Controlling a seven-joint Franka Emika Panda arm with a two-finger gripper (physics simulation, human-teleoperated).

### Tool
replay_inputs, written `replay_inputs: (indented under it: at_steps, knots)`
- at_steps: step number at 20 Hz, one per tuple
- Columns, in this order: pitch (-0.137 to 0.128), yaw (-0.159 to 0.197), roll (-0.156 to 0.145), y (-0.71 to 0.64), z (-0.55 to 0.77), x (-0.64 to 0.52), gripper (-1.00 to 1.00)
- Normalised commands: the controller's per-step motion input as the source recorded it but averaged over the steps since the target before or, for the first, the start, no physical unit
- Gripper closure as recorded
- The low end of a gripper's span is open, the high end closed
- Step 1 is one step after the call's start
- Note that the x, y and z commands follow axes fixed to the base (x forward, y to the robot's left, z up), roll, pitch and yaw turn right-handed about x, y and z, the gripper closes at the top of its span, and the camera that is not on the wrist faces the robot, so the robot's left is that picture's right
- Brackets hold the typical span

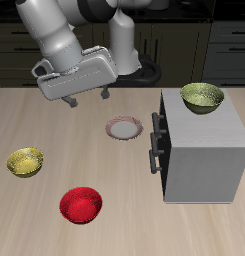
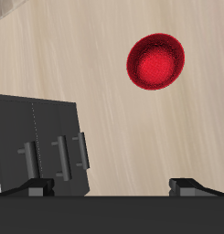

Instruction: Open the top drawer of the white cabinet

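A Franka arm holds its tool [image 1: 87, 98] in the air above a pale wood-grain bench [image 1: 54, 125], well back from the front edge, with its two short dark fingers [image 1: 69, 100] pointing downward, set wide apart and gripping nothing. The white cabinet [image 1: 204, 150] stands on the bench off to one side of the tool and apart from it, a boxy light-grey block whose drawer fronts face toward the middle of the bench; dark bar handles [image 1: 154, 140] line that face. The top drawer [image 1: 162, 108] sits flush with the cabinet body, shut, its handle untouched. An olive-green bowl [image 1: 202, 96] rests on the cabinet's flat top near the rear corner. On the bench surface, a small pinkish plate [image 1: 125, 128] lies between the tool and the cabinet's front, a yellow bowl [image 1: 25, 161] sits farther out toward the opposite side, and a red bowl [image 1: 81, 205] sits nearer the front edge. In the wrist view the red bowl [image 2: 156, 62] shows clearly on the wood grain, the cabinet's front [image 2: 40, 146] appears in shadow with its bar handles [image 2: 60, 157] standing out from it, and the two fingertips [image 2: 36, 186] frame the edge of the shot with a broad gap between them. Dark kitchen cupboards [image 1: 219, 40] run along the wall behind the arm
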Motion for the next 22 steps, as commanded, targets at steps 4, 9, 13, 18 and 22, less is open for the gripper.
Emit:
replay_inputs:
  at_steps: [4, 9, 13, 18, 22]
  knots:
    - [-0.037, -0.070, 0.160, -0.08, 0.02, -0.14, -1.00]
    - [0.000, -0.048, 0.178, 0.02, -0.07, -0.16, -1.00]
    - [-0.041, 0.019, 0.185, 0.12, -0.02, -0.15, -1.00]
    - [-0.023, -0.009, 0.101, 0.08, -0.07, -0.13, -1.00]
    - [-0.008, -0.018, 0.053, 0.06, -0.13, -0.05, -1.00]
